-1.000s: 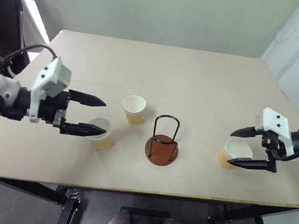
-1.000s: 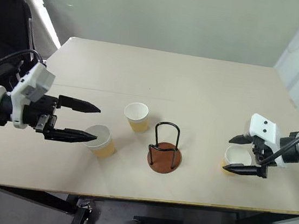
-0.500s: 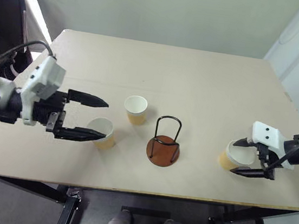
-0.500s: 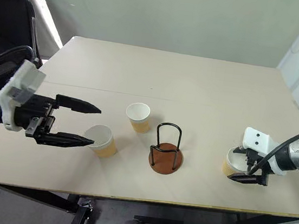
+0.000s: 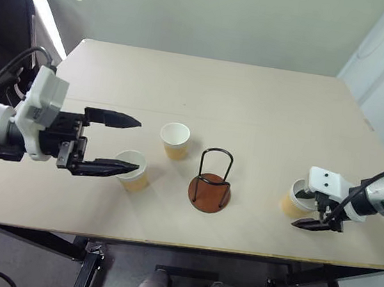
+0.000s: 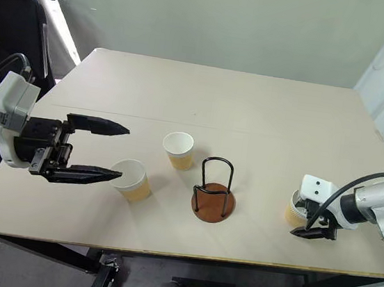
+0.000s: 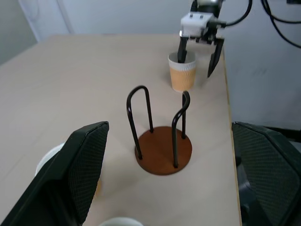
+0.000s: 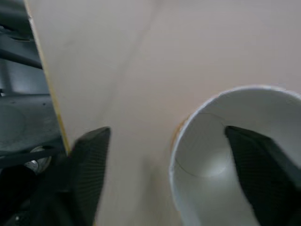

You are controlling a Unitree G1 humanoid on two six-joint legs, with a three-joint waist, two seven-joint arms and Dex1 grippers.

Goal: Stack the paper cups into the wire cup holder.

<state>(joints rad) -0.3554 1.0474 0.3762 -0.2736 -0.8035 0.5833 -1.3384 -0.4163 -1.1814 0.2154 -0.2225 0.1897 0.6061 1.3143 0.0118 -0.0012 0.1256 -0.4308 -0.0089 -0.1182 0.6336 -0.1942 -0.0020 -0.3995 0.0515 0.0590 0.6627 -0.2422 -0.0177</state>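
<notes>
Left wrist view has the right tool (image 7: 198, 60) dropped down, one finger now inside the far-right paper cup (image 7: 182, 74), narrowing but not pinching yet; wire cup holder (image 5: 210, 184) sits empty mid-tabletop (image 5: 252, 109), left tool (image 5: 132, 144) spread.

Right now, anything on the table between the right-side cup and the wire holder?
Nothing visible. The table lies bare between the right-hand paper cup and the wire cup holder. The other two cups stand on the holder's far side. The right gripper has one jaw inside the cup and one outside.
</notes>
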